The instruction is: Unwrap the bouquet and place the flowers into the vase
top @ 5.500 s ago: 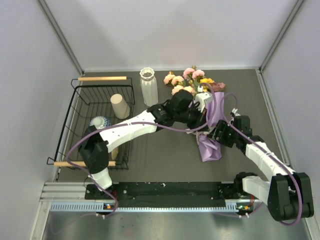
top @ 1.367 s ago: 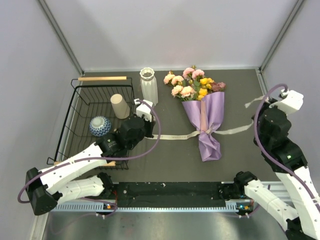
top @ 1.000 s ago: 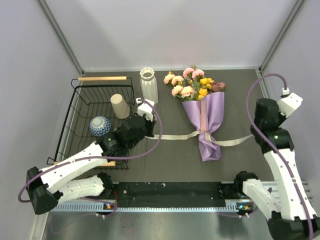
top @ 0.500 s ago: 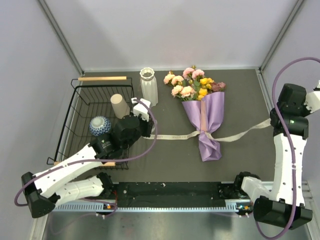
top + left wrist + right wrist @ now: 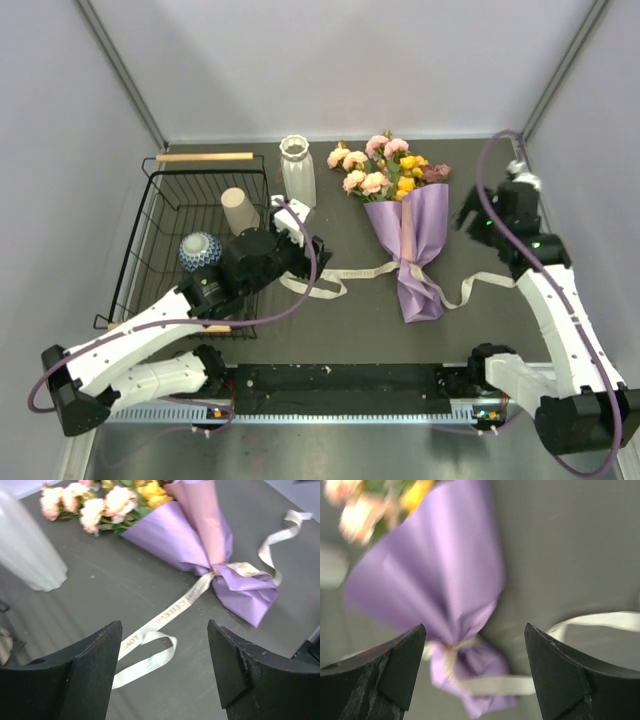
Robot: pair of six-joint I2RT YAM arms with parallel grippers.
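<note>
Right wrist view is motion-blurred: the bouquet shows as a lilac smear and the flowers are pale blobs cut off at the top-left corner. Right gripper has its fingers spread wide with nothing between them, hovering to the right of the wrap. Left wrist view is sharper. Left gripper is also spread wide and holds nothing, above the table. The cream ribbon lies loose on the table, one end looped below the left fingers, the other curling off past the wrap, and it is wound round the neck of the paper. Gold lettering runs along the ribbon but it is too small to read. The vase is cropped by the left edge here; the top view shows it whole, upright at the back, just left of the blooms. The bouquet lies flat mid-table, wrapped, with the stems hidden inside the paper. The beige cup and blue-patterned bowl sit in the wire basket, the bowl partly behind the left arm.
</note>
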